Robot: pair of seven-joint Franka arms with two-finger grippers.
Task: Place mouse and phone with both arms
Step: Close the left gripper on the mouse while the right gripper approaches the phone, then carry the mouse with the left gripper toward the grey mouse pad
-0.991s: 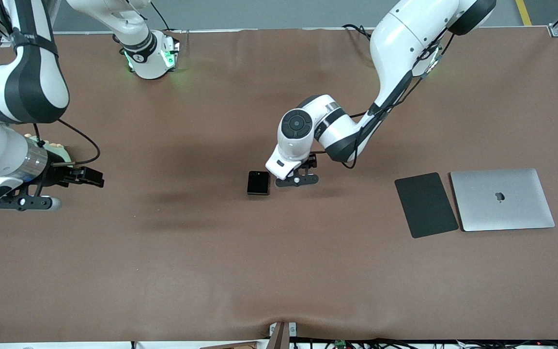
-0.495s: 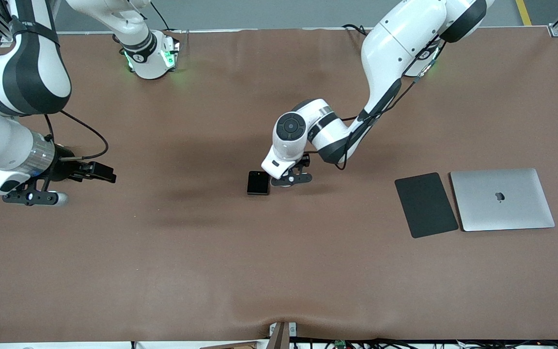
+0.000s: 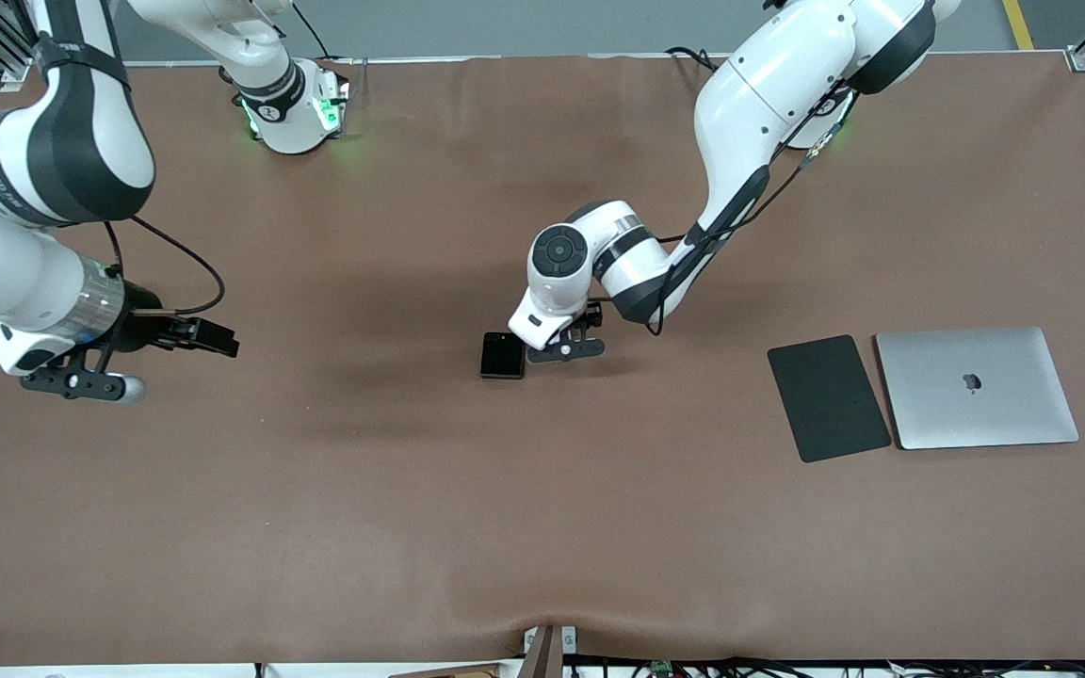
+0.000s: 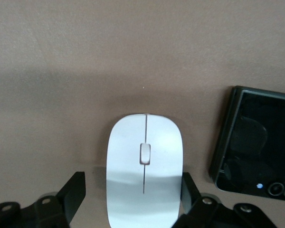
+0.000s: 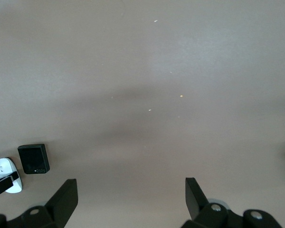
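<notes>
The white mouse (image 4: 145, 171) lies on the brown table between the fingers of my left gripper (image 4: 133, 186). The gripper is open: one finger (image 4: 187, 187) is at the mouse's side, the other finger (image 4: 73, 190) stands a gap away. In the front view the left gripper (image 3: 567, 339) hides the mouse. The black folded phone (image 3: 502, 355) lies flat right beside it, toward the right arm's end; it also shows in the left wrist view (image 4: 256, 142). My right gripper (image 3: 218, 339) is open and empty over the table's right-arm end, pointing nearly straight down at bare table.
A flat black pad (image 3: 828, 397) and a closed silver laptop (image 3: 976, 386) lie side by side toward the left arm's end of the table. The brown table cover (image 3: 505, 527) is bare toward the front camera.
My left gripper has shifted a little toward the phone. My right gripper has moved toward the table's middle. The phone has not moved.
</notes>
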